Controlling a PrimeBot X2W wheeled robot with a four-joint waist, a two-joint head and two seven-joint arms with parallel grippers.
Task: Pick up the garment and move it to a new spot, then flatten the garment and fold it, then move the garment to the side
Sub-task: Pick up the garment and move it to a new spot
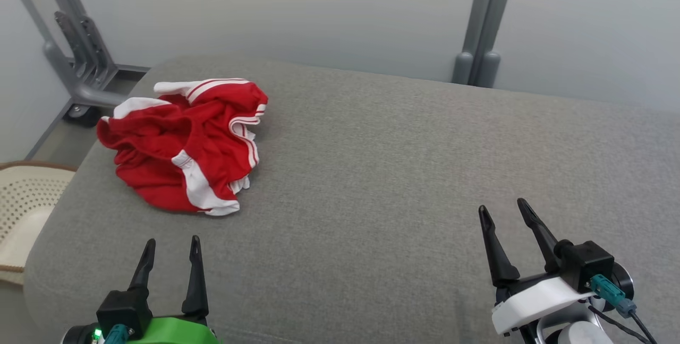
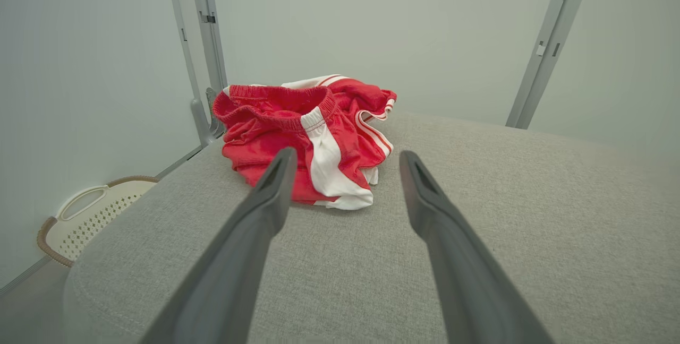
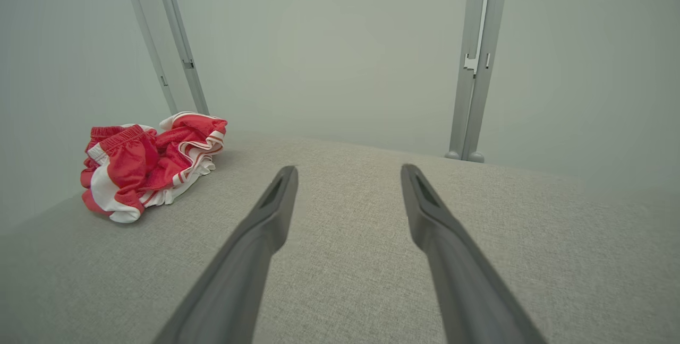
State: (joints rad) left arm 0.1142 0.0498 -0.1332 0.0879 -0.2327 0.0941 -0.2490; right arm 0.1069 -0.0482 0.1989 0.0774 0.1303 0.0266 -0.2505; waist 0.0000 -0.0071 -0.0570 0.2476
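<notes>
While the red and white garment [image 1: 183,145] lies in a crumpled heap on the grey cushion [image 1: 382,174], both grippers are at the near side of it. The garment sits by itself at the far left corner of the cushion, close to the left edge. It looks like a pair of shorts, and its stretchy waistband [image 2: 276,94] stands up on the side that faces the left gripper [image 1: 173,241]. That gripper is at the lower left in the head view, with a green body and two dark fingers spread apart and empty. It points straight at the garment, which is near but apart from it. In the left wrist view the garment [image 2: 305,142] shows just past the two fingertips. The right gripper [image 1: 502,206] is at the lower right, well apart from the garment. Its fingers are spread apart too, and they hold nothing. In the right wrist view they point at bare cushion, and the garment [image 3: 146,166] is far off to the left. A cream basket [image 1: 24,206] with little holes sits down beside the left edge of the cushion. Grey metal posts [image 1: 481,25] stand behind the cushion.
</notes>
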